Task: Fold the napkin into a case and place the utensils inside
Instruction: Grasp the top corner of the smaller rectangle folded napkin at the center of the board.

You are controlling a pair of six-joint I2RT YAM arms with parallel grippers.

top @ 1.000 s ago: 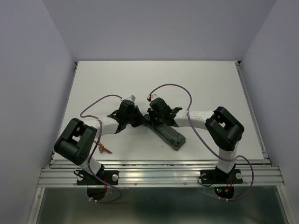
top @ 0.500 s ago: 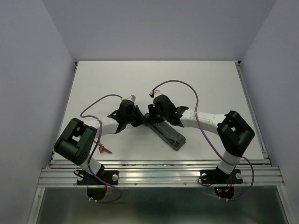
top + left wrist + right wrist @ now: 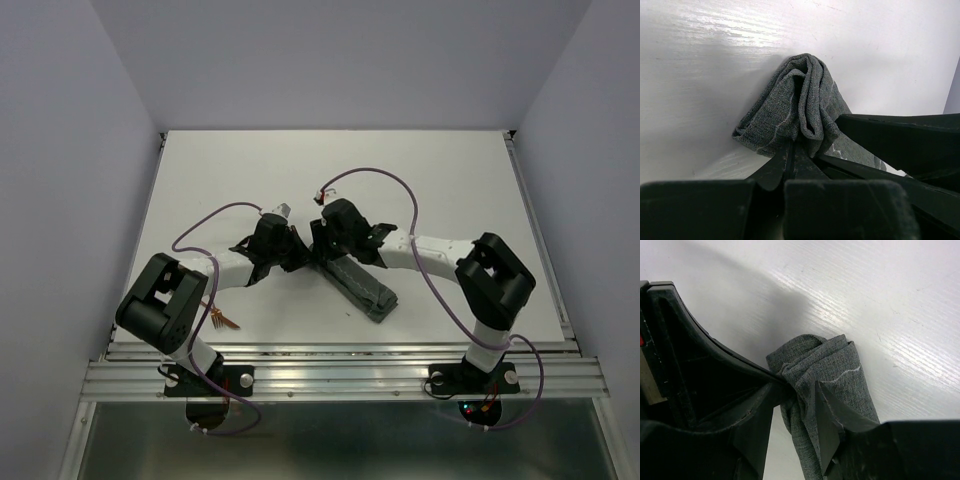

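Observation:
The grey-green napkin (image 3: 366,291) lies folded as a narrow strip, running diagonally from the table's middle toward the front right. My left gripper (image 3: 301,257) is shut on its far end, where the cloth (image 3: 795,105) bunches up just beyond the pinched fingertips (image 3: 785,162). My right gripper (image 3: 323,248) is at that same end, open. Its fingers (image 3: 829,425) straddle the napkin (image 3: 840,370), the right one touching the cloth and the left one apart from it. The copper-brown utensils (image 3: 222,320) lie near the front edge by the left arm's base.
Purple cables (image 3: 372,184) loop above both arms. The left arm's finger (image 3: 715,355) crosses the right wrist view, close to my right fingers. The table's front rail (image 3: 340,352) runs just in front of the strip's near end.
My right gripper has opened and let go of the napkin's end. The right arm's elbow shifted right, then back a little. The left gripper stays shut on the cloth.

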